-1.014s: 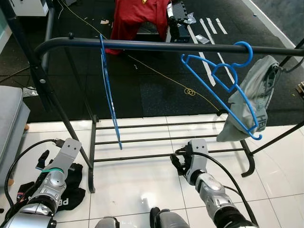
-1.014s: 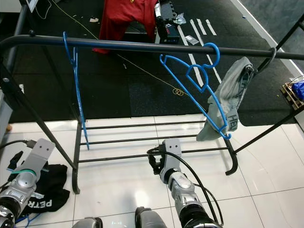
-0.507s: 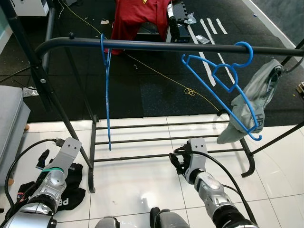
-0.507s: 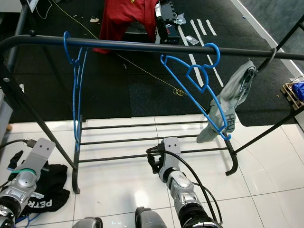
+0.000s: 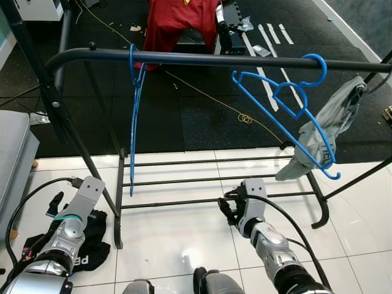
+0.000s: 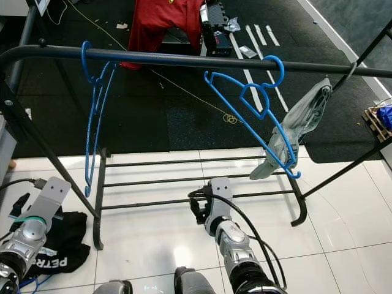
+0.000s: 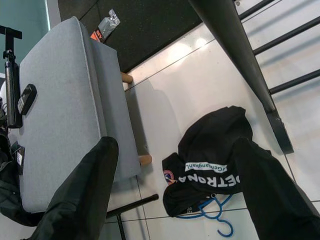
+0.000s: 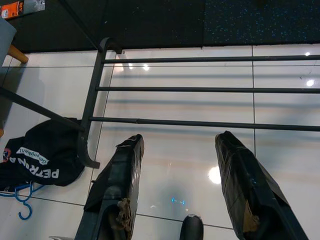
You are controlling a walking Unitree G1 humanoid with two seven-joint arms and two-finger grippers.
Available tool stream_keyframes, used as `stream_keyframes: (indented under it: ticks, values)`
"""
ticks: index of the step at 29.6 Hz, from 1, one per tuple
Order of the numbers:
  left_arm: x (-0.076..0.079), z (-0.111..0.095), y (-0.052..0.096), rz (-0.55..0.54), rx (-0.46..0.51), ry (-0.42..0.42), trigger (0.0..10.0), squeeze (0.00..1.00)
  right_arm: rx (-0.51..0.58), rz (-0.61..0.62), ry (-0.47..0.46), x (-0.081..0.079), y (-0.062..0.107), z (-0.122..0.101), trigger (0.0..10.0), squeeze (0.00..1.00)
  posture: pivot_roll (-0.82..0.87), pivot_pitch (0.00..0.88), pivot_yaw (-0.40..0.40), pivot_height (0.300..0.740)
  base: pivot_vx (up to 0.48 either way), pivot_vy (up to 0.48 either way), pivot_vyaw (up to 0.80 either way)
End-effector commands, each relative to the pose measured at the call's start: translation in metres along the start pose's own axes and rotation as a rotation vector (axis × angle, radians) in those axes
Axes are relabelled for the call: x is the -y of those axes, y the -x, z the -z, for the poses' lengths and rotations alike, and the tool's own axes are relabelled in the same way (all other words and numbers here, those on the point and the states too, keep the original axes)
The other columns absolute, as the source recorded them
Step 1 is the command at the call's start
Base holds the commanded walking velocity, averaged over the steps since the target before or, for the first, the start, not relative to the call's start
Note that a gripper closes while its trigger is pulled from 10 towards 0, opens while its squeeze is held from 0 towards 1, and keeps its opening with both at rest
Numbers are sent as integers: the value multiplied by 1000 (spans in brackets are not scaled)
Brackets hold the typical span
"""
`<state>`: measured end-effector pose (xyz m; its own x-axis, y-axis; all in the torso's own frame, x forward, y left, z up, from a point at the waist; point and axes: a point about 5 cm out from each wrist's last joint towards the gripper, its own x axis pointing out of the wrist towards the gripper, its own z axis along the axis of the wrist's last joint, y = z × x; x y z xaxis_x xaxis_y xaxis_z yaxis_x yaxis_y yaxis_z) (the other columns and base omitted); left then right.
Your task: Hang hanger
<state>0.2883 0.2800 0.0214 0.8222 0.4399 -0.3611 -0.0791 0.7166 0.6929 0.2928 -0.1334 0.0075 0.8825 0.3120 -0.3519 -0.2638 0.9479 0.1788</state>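
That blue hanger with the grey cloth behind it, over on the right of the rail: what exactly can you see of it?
The blue hanger looks like thin plastic, with a round hook, a small inner triangle under the neck and long sloping shoulders. Its hook sits over the black rail, and the frame hangs tilted, its lower end pointing down toward the rack's right leg. A grey garment with dark lettering is hanging from its own hook behind that lower arm, bunched and dangling. Neither gripper touches it.
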Motion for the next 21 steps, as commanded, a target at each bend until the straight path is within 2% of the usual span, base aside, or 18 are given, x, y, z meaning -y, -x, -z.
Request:
stream_keyframes:
  ticks: [1,14,21]
  values:
    - [2,9,2,16,-37,-14,10000,0,-29,20,-14,5,3,7,10000,0,1,119,-24,740,0,0,0]
    - [5,5,2,18,-32,-13,10000,0,-37,47,-8,16,10,10,10000,0,-41,113,-35,740,0,0,0]
    - [6,4,2,18,-30,-13,10000,0,-43,30,0,11,8,11,10000,0,-37,127,-21,740,0,0,0]
